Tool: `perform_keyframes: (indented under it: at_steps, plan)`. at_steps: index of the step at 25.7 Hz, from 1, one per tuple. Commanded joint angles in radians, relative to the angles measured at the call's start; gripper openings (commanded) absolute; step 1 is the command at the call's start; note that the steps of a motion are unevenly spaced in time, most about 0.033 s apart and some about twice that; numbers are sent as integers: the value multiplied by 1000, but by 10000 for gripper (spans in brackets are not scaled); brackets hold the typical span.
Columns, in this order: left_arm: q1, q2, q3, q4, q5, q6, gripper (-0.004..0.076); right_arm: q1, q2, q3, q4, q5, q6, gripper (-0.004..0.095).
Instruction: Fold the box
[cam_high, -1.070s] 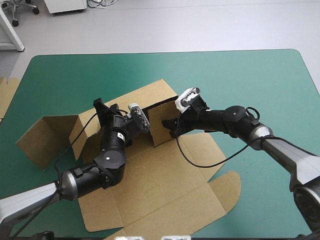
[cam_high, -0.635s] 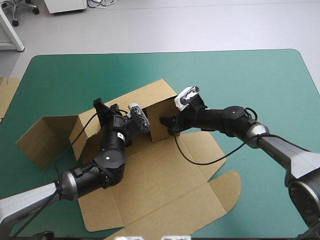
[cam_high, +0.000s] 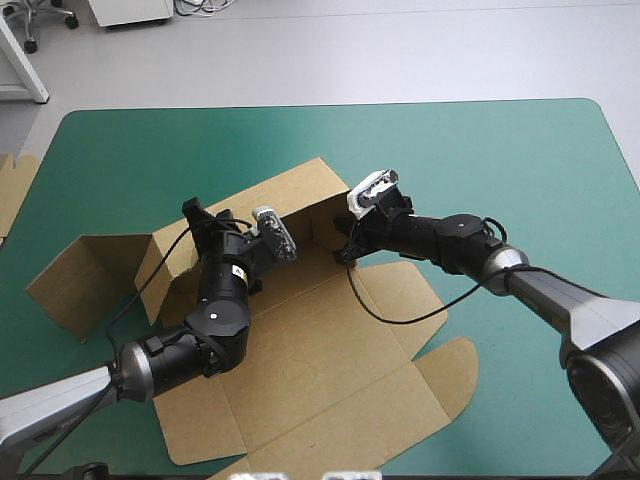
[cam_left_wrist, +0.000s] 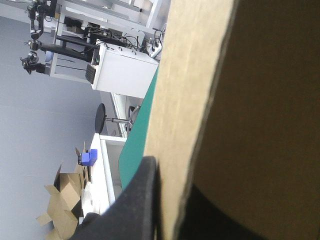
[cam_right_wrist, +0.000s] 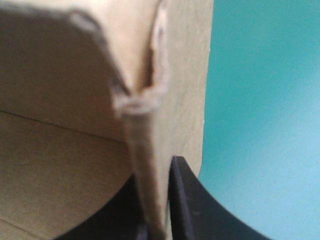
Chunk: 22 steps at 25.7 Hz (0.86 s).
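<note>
- The brown box (cam_high: 320, 350) lay partly formed on the worktop (cam_high: 500, 170), left of centre in the high view, on the teal-green cover.
- Its widest panels lay flat in the lower middle of the frame. A rounded flap (cam_high: 452, 368) reached toward the lower right.
- A long wall (cam_high: 290, 195) stood raised across the middle of the frame. A further panel (cam_high: 75, 285) stood open at the left, angled away from the rest.
- The left tool (cam_left_wrist: 172, 212) was clenched on the box. In the left wrist view the raised board's edge ran up between its two black fingers (cam_left_wrist: 135, 200), one on each face of the sheet.
- In the high view that arm came from the lower left of the frame, over the flat panels, and met the raised wall near its left end.
- The right tool (cam_right_wrist: 152, 217) was likewise clamped on the box. In its own view a thin board edge with a frayed, crushed corner (cam_right_wrist: 137, 102) stood between the fingers (cam_right_wrist: 187, 200), all but closed on it.
- Beside that edge lay brown board on one side and the teal-green cover on the other.
- In the high view the right arm came from the right edge of the frame, and its tool met the right end of the raised wall just above the frame's centre.
- The two tools were apart, at opposite ends of that wall.
- A strip of more brown board (cam_high: 12, 190) showed at the worktop's left edge.
</note>
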Motion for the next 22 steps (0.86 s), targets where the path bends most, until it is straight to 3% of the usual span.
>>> perform_keyframes:
  at_steps: [1,11,14,20,22]
  plan:
    - [-7,-26,-27,-14,-73,-35,-10,41,-37,-24,28,94,-7,1]
    - [-7,-26,-27,-3,-64,-33,0,41,-37,-24,28,57,12,1]
    - [-7,-27,-27,-22,-56,3,72,41,-37,-24,28,51,12,1]
    - [-49,-56,-27,-49,-47,11,357,41,-37,-24,25,32,12,1]
    - [-63,-60,-32,-47,-25,11,413,41,-37,-24,25,29,12,1]
